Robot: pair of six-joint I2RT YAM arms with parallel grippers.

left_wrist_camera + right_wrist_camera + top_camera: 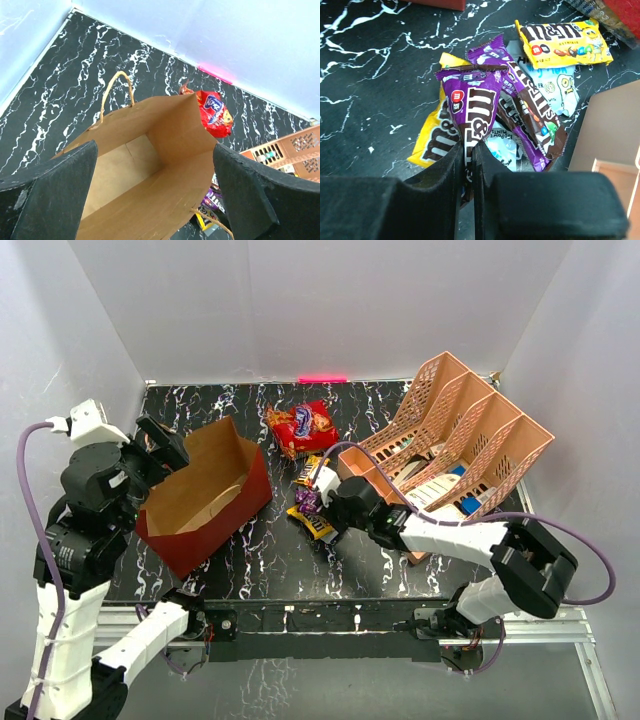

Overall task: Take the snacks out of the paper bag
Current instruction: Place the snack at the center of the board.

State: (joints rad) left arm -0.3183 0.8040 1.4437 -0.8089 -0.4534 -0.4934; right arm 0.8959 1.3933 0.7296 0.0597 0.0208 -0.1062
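Observation:
The red paper bag (205, 502) stands upright at the left, its brown inside (150, 170) showing nothing in it. My left gripper (160, 445) is open at its rear end, its fingers (50, 190) on either side of the mouth. The red-orange chip bag (300, 427) lies on the table behind the pile; it also shows in the left wrist view (215, 112). My right gripper (315, 495) is shut on a purple candy packet (475, 107) above a pile of yellow (562, 42), purple and brown packets (530, 115) and light-blue mint packets.
A peach lattice desk organizer (455, 435) with cards stands at the right, close to my right arm. White walls enclose the black marbled table (270, 550). A pink mark (322, 379) sits at the back edge.

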